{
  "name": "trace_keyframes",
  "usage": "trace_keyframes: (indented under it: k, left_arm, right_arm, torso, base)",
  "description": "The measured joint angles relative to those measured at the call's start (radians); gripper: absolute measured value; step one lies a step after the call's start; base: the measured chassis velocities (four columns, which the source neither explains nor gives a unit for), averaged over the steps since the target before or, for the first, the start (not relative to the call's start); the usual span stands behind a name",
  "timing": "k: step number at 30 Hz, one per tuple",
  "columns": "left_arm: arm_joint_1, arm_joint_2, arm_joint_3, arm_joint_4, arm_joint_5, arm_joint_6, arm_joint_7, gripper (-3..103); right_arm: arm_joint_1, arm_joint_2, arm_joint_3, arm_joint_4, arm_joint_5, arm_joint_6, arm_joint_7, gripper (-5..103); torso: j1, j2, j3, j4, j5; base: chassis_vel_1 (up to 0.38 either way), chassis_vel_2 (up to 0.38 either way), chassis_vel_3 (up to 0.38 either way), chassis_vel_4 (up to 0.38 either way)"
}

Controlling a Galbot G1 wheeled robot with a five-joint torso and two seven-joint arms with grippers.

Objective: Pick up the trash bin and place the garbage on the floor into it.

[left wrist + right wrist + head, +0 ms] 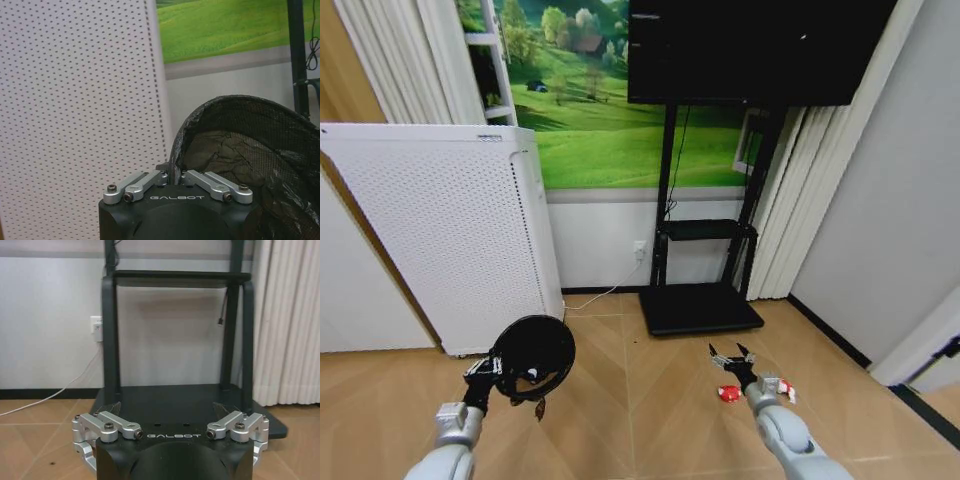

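L gripper [498,366] jaws clamped on trash bin [533,358] rim, bin lifted, tilted, just in front of white appliance [450,240]. R gripper [734,357] jaws spread wide, just above red garbage [729,393] on floor [640,400].

The wooden floor [650,400] carries red scraps [729,393], a white perforated unit [450,240] and a black stand [700,306]

The trash bin [260,150] is formed of fine black mesh and lined with crinkled dark plastic film. Beside it, a white appliance [450,240] is faced with matt perforated sheet. The right gripper [170,412] is built of brushed silvery metal links on a matt black housing. Smooth wood-look flooring [650,400] is laid below.
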Motion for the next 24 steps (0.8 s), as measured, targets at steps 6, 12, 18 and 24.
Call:
trace_keyframes:
  k: [6, 12, 18, 24]
  left_arm:
    - [-0.006, 0.007, 0.003, 0.011, 0.001, 0.001, 0.000, 4]
    - [-0.012, 0.010, 0.012, 0.020, 0.003, 0.003, 0.000, 4]
    - [-0.020, 0.013, 0.025, 0.030, 0.008, 0.006, 0.000, 4]
    - [-0.025, 0.016, 0.031, 0.038, 0.010, 0.007, 0.000, 4]
  right_arm:
    - [0.017, 0.011, -0.005, -0.031, -0.029, 0.024, 0.003, 100]
    - [0.031, 0.012, -0.013, -0.066, -0.103, 0.008, 0.026, 100]
    - [0.033, 0.015, -0.020, -0.084, -0.093, -0.017, 0.039, 100]
    - [0.043, 0.022, -0.026, -0.099, -0.092, -0.008, 0.052, 100]
  torso:
    - [0.000, 0.000, 0.000, -0.0004, 0.0005]
    - [0.000, 0.000, 0.000, 0.0005, -0.0003]
    - [0.000, 0.000, 0.000, 0.0002, 0.0000]
    - [0.000, 0.000, 0.000, 0.0000, 0.0004]
  base:
    - [-0.199, -0.232, 0.233, 0.232]
    - [-0.008, -0.002, 0.016, 0.006]
    - [0.027, 0.072, -0.030, -0.059]
    - [-0.107, 0.070, 0.096, -0.070]
